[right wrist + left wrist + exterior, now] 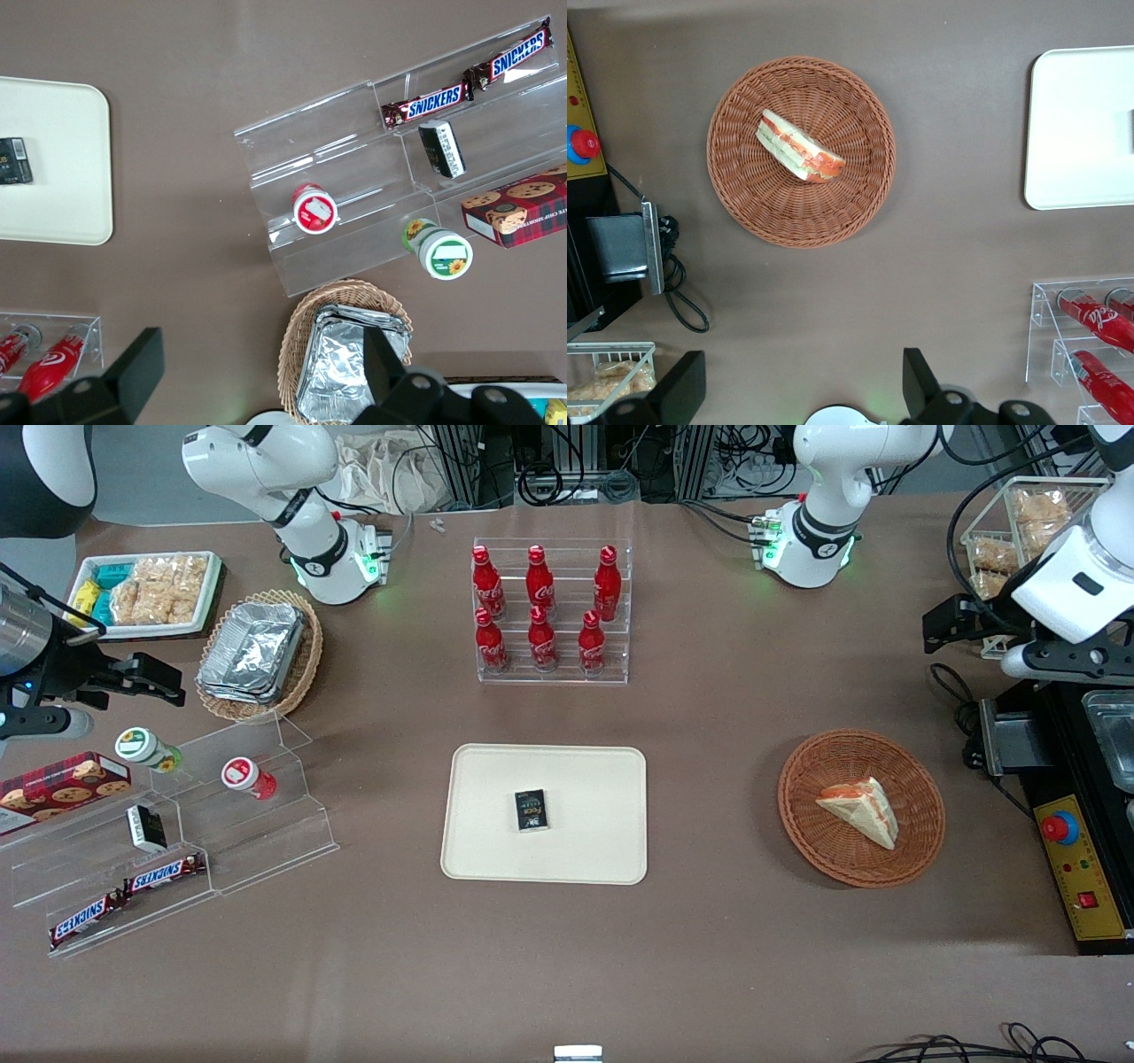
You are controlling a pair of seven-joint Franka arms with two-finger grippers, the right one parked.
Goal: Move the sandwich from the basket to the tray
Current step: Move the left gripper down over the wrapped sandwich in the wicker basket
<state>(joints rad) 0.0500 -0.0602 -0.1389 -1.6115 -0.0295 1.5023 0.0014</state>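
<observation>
The sandwich (864,808) is a white bread wedge with orange-red and green filling. It lies in the reddish-brown wicker basket (802,815) toward the working arm's end of the table. Both show in the left wrist view: sandwich (799,147), basket (859,190). The cream tray (585,779) lies mid-table with a small black box (532,810) on it; part of the tray also shows in the left wrist view (1081,133). My left gripper (943,624) is open and empty, held high, farther from the front camera than the basket. Its fingers (920,381) stand wide apart.
A clear rack of red bottles (551,611) stands farther from the front camera than the tray. A yellow control box with a red button (1076,850) and cables lie beside the basket. A clear stepped shelf of snacks (177,824) is toward the parked arm's end.
</observation>
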